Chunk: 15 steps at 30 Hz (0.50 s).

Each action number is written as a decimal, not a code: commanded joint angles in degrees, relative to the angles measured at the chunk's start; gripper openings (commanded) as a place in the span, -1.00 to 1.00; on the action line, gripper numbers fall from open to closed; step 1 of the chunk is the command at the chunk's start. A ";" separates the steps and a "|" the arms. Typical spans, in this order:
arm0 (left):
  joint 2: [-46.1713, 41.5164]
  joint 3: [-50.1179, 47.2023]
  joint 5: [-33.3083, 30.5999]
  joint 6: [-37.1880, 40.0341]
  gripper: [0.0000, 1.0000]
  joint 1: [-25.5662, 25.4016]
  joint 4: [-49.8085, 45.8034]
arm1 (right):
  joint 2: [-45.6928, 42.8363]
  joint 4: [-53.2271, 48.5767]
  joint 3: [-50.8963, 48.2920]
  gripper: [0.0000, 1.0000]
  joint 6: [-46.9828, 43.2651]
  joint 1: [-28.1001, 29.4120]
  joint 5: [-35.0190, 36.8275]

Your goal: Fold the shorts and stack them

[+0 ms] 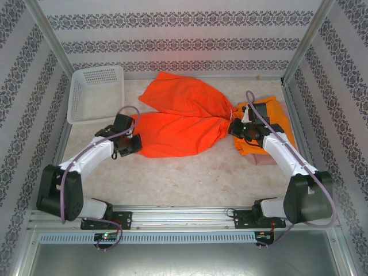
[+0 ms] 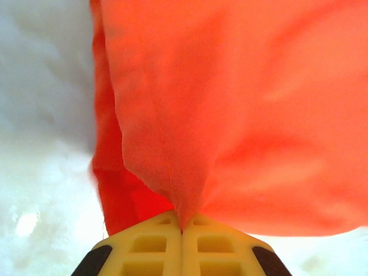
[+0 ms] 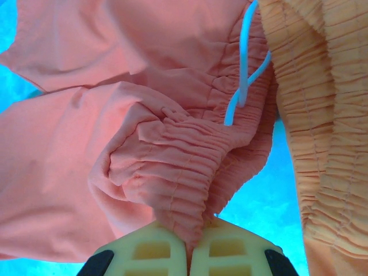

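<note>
Top view: we see bright orange shorts (image 1: 184, 118) spread wrinkled on the table (image 1: 190, 184). Left gripper (image 1: 133, 144) is clamped on a leg hem, right gripper (image 1: 237, 127) on the waist, and a paler orange pair (image 1: 280, 115) lies right. Left wrist: hem pinched between yellow pads (image 2: 149, 247). Right wrist: gathered waistband (image 3: 184, 178) gripped, white drawstring (image 3: 244, 75) loose.

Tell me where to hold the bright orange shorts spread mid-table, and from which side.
Probably best to take the orange shorts by their ends: the near leg's end from the left, the gathered waistband from the right. They lie stretched across the table, and the left gripper and right gripper are shut there.
</note>
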 commanded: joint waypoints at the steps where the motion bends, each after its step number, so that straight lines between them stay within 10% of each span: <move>1: -5.29 8.35 -3.58 3.22 -1.00 2.31 -5.94 | -2.36 -0.93 4.86 -1.00 0.15 0.30 -2.65; 8: -10.00 22.71 -5.72 6.30 -1.00 5.04 -14.98 | -6.76 -2.69 8.73 -1.00 1.88 0.78 -7.19; 15: -17.80 17.51 -6.78 4.72 -1.00 5.24 -19.69 | -12.96 -11.48 2.40 -0.96 0.56 5.39 -7.51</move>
